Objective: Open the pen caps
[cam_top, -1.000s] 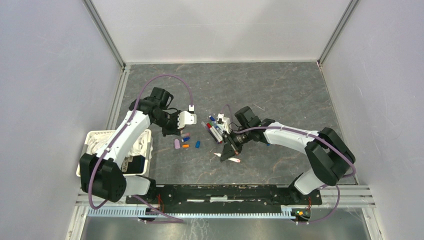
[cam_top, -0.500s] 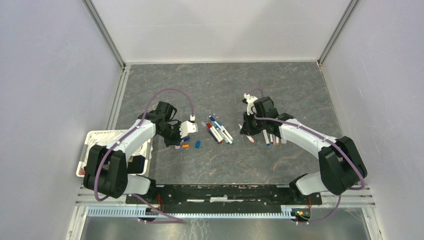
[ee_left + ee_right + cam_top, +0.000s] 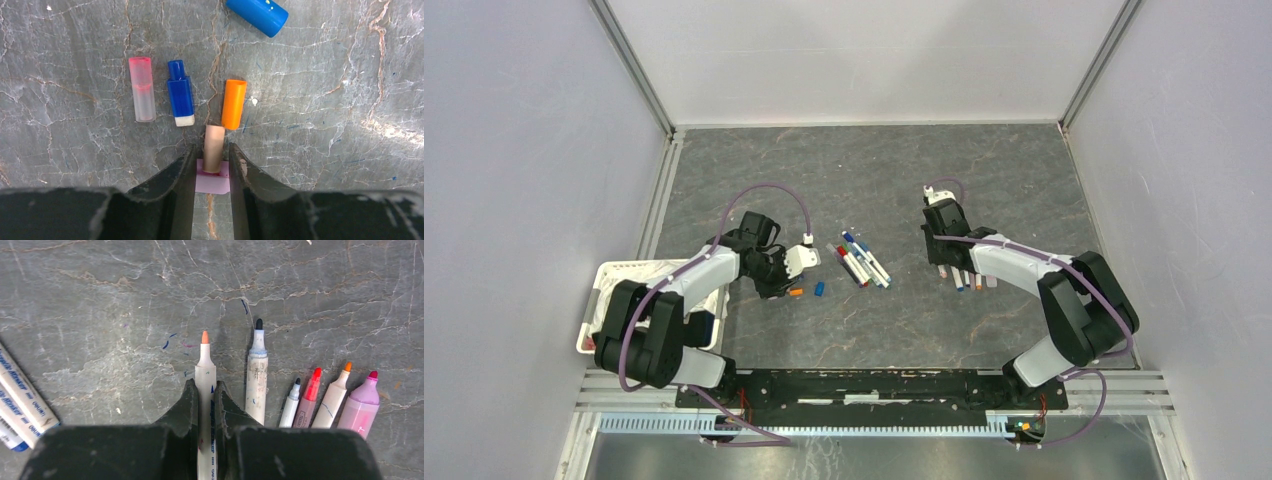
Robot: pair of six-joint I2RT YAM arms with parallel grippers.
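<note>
The job looks about half done: the right claw (image 3: 205,390) is pinched on a bare orange-tipped pen (image 3: 205,362) beside a row of five uncapped pens (image 3: 258,372) lying on the table (image 3: 100,315). The left claw (image 3: 212,152) is narrowly open around a lilac cap (image 3: 214,142), next to four loose caps (image 3: 233,104). A bundle of pens (image 3: 860,263) mid-table, seemingly capped, is left to open.

Loose caps (image 3: 180,93) lay directly ahead of the left jaws. Pens (image 3: 258,380) lay close beside the right jaws. Far worktop (image 3: 874,170) stood open.
</note>
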